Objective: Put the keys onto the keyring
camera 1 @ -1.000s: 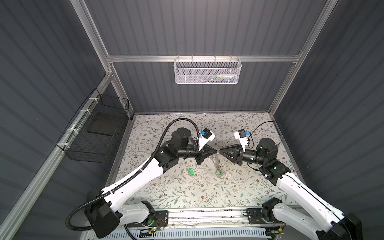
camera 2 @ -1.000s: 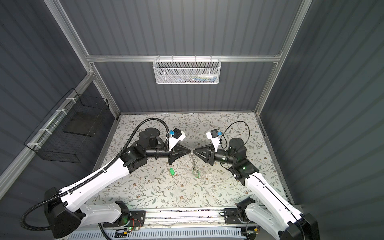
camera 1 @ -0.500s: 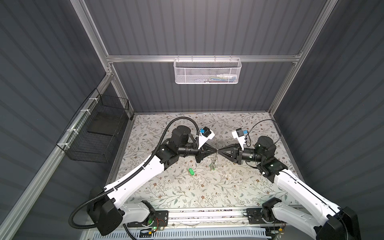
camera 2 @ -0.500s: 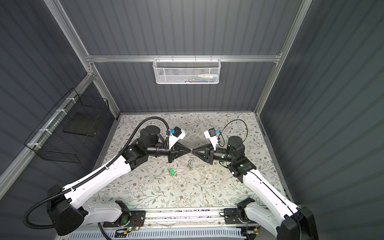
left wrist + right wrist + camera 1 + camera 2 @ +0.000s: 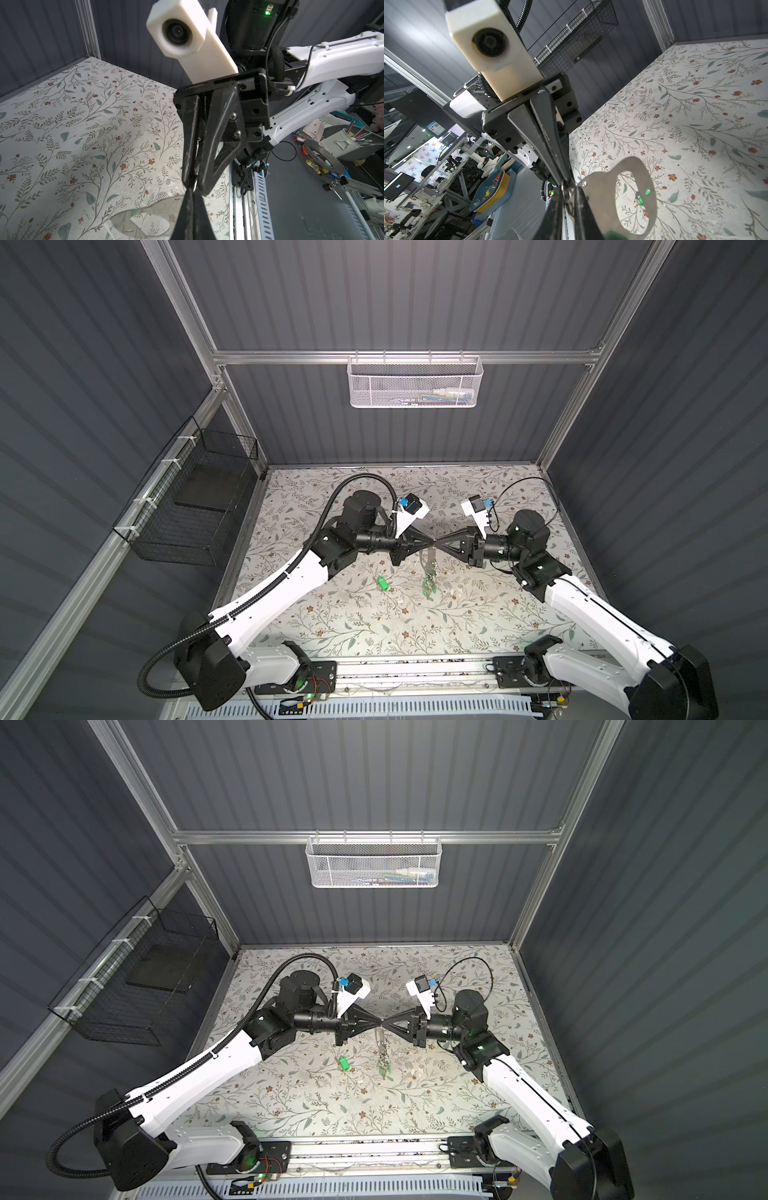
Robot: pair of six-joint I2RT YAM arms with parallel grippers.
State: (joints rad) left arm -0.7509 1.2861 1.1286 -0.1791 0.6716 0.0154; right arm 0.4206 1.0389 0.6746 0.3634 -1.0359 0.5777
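White mesh basket (image 5: 415, 383) on the back rail holds a few pen-like items at one end, too small to name. Black wire basket (image 5: 195, 510) on the left wall holds one dark flat pad (image 5: 205, 495) on its floor.

In both top views the left tool (image 5: 428, 540) and right tool (image 5: 439, 540) meet tip to tip above the middle of the desk (image 5: 374, 626). The keyring (image 5: 432, 564) hangs from that meeting point, seen edge-on. Hanging keys (image 5: 428, 591) show green at its lower end, count unreadable. One loose key (image 5: 382, 583) lies on the desk to the left, apart from the bunch.

Only the right wrist view shows the keyring (image 5: 631, 163) face-on, as a flat grey loop cut off at the frame edge. It also shows a small silver ring (image 5: 566, 192) at the fingertips. The left wrist view gives only a blurred piece of loop.

Left tool is pinched tight at the keyring's top. Right tool is narrow, fingers almost together. Whether it grips anything, I cannot tell.
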